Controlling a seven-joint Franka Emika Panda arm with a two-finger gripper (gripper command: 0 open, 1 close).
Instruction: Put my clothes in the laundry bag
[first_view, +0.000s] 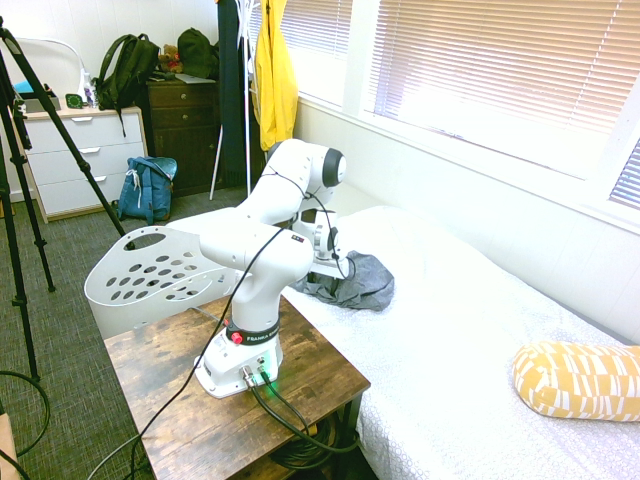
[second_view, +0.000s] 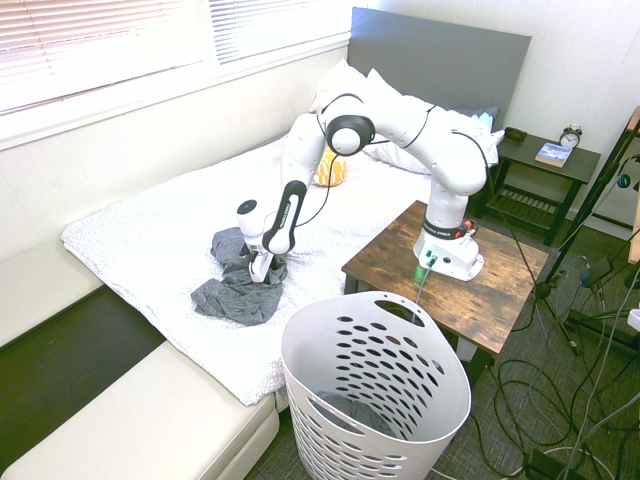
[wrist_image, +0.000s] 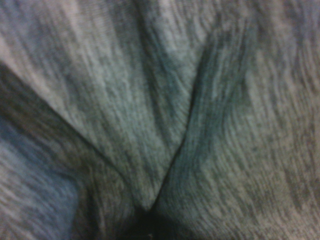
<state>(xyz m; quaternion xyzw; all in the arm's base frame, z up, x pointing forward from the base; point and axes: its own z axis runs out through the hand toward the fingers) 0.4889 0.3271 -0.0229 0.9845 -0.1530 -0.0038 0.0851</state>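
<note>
Since clothes (second_view: 238, 285) soft, light, floppy, we pinch raised fold mid-heap; gripper (second_view: 262, 272) spread wide on fabric, gripping nothing yet.

Bedroom: bed (second_view: 150, 240), dresser (first_view: 75, 160) (hanging yellow jacket (first_view: 275, 75)).

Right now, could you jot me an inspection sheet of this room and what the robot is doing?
Surface: white bed, wooden table beside it.
Job's things: grey garment crumpled on the bed; white laundry basket on the floor, grey clothing inside.
Clutter: yellow pillow on the bed.
Grippers: gripper down at the garment, open, nothing lifted.
Cables: black leads across table.
Surroundings: yellow jacket, blue backpack, window blinds.
</note>
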